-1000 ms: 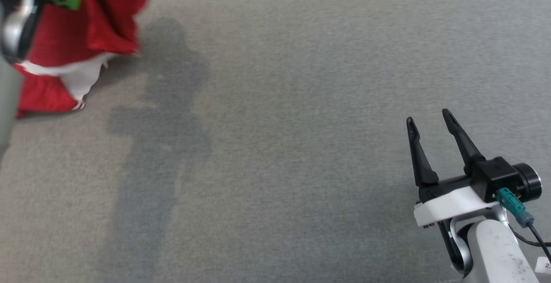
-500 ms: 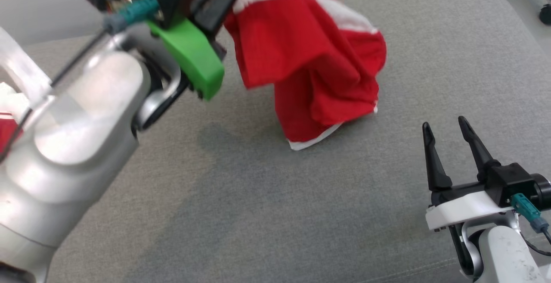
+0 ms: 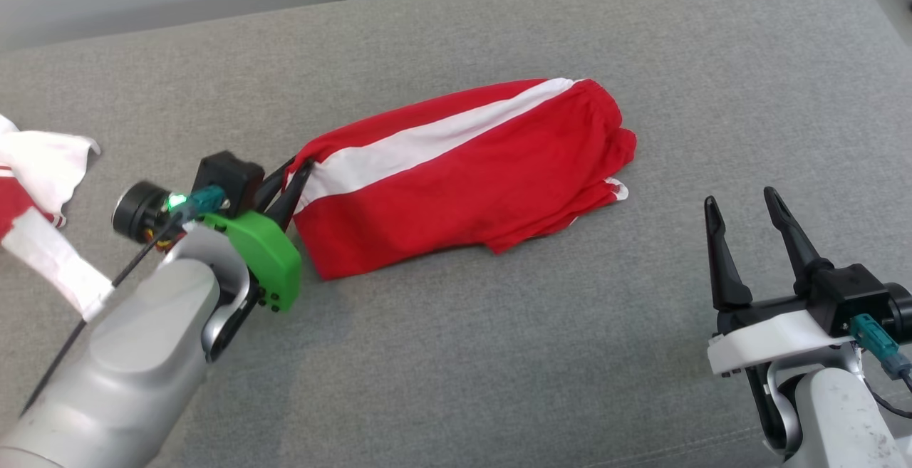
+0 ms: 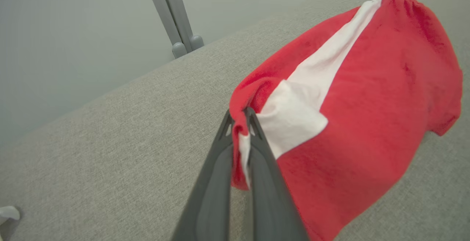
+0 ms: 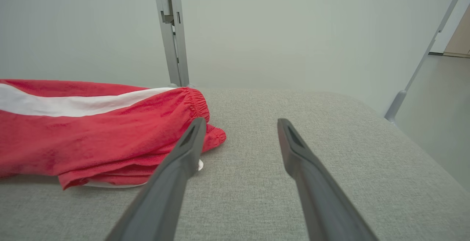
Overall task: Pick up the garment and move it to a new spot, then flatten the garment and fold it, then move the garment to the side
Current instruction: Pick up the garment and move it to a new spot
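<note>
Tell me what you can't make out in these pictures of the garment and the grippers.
How the garment is layered underneath: head view, its own top layer hides it.
The garment's gripped end: right wrist view, cut off by that view's left edge.
Most of the second cloth: head view, cut off by the left edge.
How much fabric the left gripper pinches: left wrist view, the shut fingers cover it.

The garment (image 3: 456, 197) is seen as soft matt cloth; the cushion (image 3: 499, 354) beneath it is covered in coarse grey weave.
</note>
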`<state>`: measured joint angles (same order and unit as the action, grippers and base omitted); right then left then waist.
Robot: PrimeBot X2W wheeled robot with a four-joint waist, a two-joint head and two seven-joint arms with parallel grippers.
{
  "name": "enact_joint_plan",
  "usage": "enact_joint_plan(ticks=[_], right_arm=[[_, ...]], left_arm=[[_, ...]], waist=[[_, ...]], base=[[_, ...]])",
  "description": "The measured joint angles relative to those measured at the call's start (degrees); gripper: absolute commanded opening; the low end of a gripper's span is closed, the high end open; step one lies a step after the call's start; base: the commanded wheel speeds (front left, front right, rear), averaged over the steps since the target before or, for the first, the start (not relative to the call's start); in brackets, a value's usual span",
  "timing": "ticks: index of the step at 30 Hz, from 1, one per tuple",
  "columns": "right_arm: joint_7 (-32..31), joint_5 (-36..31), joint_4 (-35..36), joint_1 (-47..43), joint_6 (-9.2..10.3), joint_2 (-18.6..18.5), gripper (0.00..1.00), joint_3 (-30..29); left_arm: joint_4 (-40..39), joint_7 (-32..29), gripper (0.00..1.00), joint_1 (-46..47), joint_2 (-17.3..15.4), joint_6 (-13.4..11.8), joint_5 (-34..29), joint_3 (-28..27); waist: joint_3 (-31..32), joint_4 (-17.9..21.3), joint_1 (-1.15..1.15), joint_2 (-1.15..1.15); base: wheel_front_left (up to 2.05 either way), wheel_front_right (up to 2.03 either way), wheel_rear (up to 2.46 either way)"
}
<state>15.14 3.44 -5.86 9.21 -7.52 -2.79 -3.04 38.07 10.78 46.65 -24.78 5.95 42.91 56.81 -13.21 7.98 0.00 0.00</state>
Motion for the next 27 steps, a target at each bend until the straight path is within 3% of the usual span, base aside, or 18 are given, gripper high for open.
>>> enact_joint_plan(ticks=[1,2,3,4,11,19,27], right_arm=[[0.00,-0.05,-0.03,0.06,0.00,0.00,1.00,-0.01],[0.00,-0.09,-0.05,0.09,0.00,0.00,1.00,-0.08],[0.00,-0.15,-0.08,0.11,0.00,0.00,1.00,-0.13],[0.00,-0.30,-0.11,0.15,0.00,0.00,1.00,-0.14],[0.00,-0.96,-0.23,0.64,0.00,0.00,1.00,-0.35],[0.00,-1.82,-0.43,1.15,0.00,0.00,1.00,-0.41],[0.00,-2.57,-0.83,1.01,0.00,0.00,1.00,-0.43]], left_arm=[[1.11,0.83,0.09,-0.62,0.49,-0.31,0.30,-0.47],[2.22,1.70,0.40,-1.40,1.02,-0.69,0.79,-1.03],[3.44,2.40,0.79,-2.09,1.53,-1.00,1.14,-1.44],[4.32,2.89,1.00,-2.60,1.94,-1.29,1.24,-1.81],[6.41,4.19,1.00,-4.87,4.36,-3.03,0.68,-7.64],[-1.59,4.34,1.00,-11.33,5.32,-4.27,-5.46,-19.72],[-9.44,4.35,1.00,-21.67,9.36,-4.45,-13.35,-30.59]], waist=[[-0.07,-0.15,0.00,0.00],[-0.17,-0.35,0.00,0.00],[-0.25,-0.58,0.00,0.00],[-0.29,-0.76,0.00,0.00],[-0.28,-2.37,0.00,0.00],[1.14,-3.51,0.00,0.00],[4.30,-4.44,0.00,0.00]], base=[[0.00,0.00,0.00],[0.00,0.00,0.00],[0.00,0.00,0.00],[0.00,0.00,0.00],[0.00,0.00,0.00],[0.00,0.00,0.00],[0.00,0.00,0.00]])
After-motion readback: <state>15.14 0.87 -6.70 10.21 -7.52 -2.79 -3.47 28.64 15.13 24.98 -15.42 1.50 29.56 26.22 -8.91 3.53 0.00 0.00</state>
